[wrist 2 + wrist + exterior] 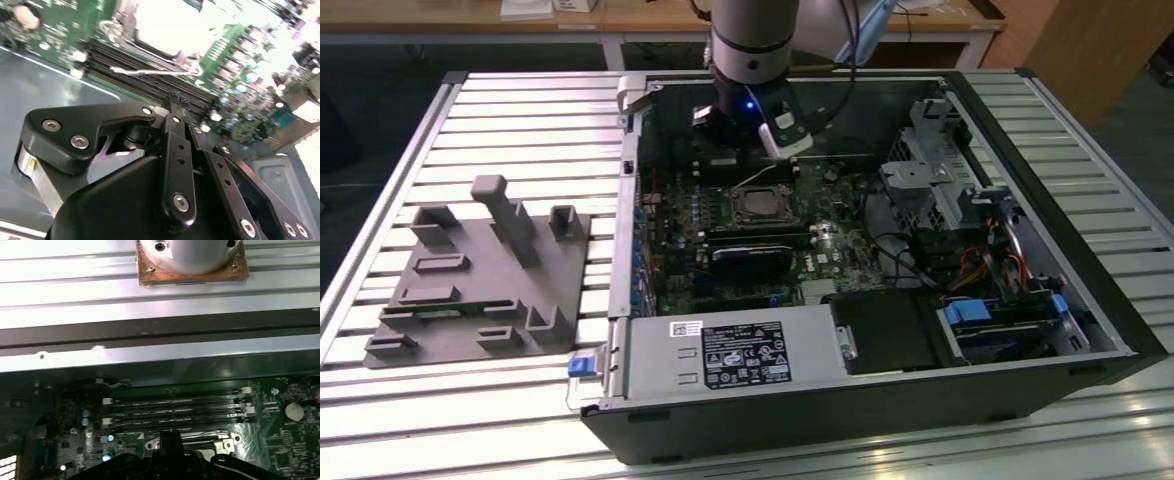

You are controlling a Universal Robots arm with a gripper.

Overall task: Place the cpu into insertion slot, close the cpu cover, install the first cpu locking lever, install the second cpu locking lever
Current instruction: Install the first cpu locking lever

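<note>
**Gripper closed beside socket, cpu in slot**

The gripper point(778, 155) is seen inside the open computer case point(854, 425). In the exterior view it is held over the motherboard point(707, 260), just at 12 o'clock of the insertion slot point(761, 205). Contact with the board cannot be told.

In both wrist views the gripper point(173, 100) point(170, 435) is shown with its jaws pressed together and nothing pinched between them.

In the exterior view the cpu point(761, 207) is seen as a dull beige square in the middle of the slot. The cpu cover point(738, 207) is seen as a silvery frame around it. Whether the cover lies fully flat cannot be told.

In the second wrist view a thin wire locking lever point(150, 72) is seen sticking out from the socket, raised across the memory slots near the fingertips, and the socket itself is washed out white. In the first wrist view the long memory slots point(175, 407) are seen beyond the fingertips.

In the exterior view a power supply point(720, 355) is placed at 6 o'clock of the slot, inside the case. A grey fixture point(480, 280) is set at 9 o'clock of the case, close beside it, on the slatted table point(520, 130).
</note>
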